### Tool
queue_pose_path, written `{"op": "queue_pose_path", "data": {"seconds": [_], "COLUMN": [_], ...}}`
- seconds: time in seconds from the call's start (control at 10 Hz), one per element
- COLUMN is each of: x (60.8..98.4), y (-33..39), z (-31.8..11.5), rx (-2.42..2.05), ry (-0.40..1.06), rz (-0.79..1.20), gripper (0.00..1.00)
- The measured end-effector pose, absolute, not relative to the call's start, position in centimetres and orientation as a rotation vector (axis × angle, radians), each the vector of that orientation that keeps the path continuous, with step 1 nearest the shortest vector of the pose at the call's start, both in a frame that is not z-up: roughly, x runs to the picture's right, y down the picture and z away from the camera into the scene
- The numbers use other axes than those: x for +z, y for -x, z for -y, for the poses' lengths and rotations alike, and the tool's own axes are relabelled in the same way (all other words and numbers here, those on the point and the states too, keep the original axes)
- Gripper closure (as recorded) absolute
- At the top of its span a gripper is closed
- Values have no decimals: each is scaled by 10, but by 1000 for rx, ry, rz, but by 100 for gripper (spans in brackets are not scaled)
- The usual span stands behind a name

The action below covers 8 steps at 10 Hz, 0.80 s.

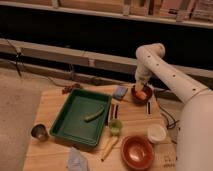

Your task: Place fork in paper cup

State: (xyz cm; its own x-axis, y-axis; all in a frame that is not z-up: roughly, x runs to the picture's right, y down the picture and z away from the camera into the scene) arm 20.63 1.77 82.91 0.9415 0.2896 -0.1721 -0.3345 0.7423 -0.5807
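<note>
the paper cup (156, 133) stands near the table's (46, 109) right edge, just above the red-brown bowl (137, 152). the fork isn't discernible. the gripper (140, 93) hangs over a small dark bowl (142, 94) behind, well apart from the cup

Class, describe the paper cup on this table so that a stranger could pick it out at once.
Start at the green tray on the wooden table and look right, to the table's right edge. The paper cup stands there, just above the red-brown bowl, well in front of the gripper. It is the only plain white one, short and wide.
</note>
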Motion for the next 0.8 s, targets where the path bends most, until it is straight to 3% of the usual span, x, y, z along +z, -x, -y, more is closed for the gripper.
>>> {"op": "queue_pose_path", "data": {"seconds": [0.5,0.8], "x": [763,745], "y": [-187,-189], "z": [-69,-87], "rx": [302,307], "ry": [671,691], "rz": [-33,-12], "gripper": [100,100]}}
